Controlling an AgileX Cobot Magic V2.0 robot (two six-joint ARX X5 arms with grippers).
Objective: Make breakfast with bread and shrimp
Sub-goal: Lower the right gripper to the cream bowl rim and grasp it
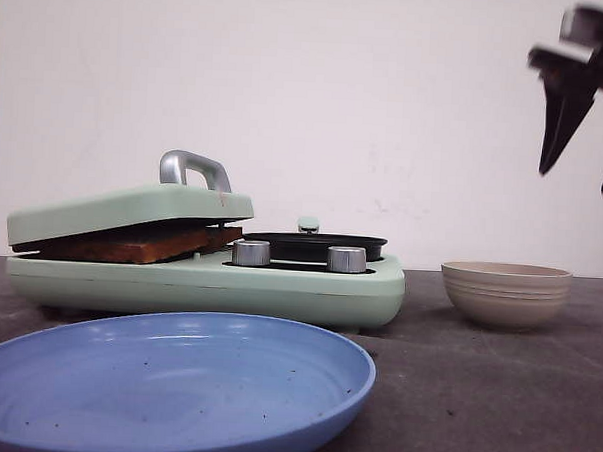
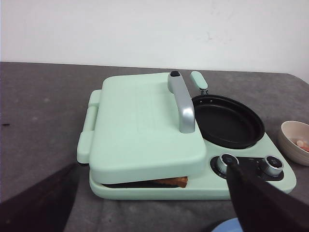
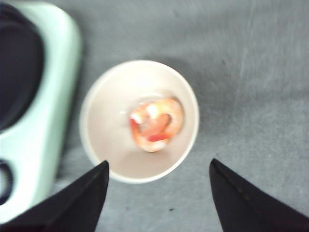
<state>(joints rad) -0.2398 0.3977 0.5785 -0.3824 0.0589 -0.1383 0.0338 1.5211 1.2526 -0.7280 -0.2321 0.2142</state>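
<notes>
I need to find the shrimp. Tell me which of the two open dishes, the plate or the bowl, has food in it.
The beige ribbed bowl, right of the green cooker, holds the pink shrimp. The blue plate in front holds no food, only dark specks.

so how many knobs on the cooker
2. Both are on the cooker's front, below the black pan: the left knob is beside the press lid, the right knob is nearer the bowl.
</notes>
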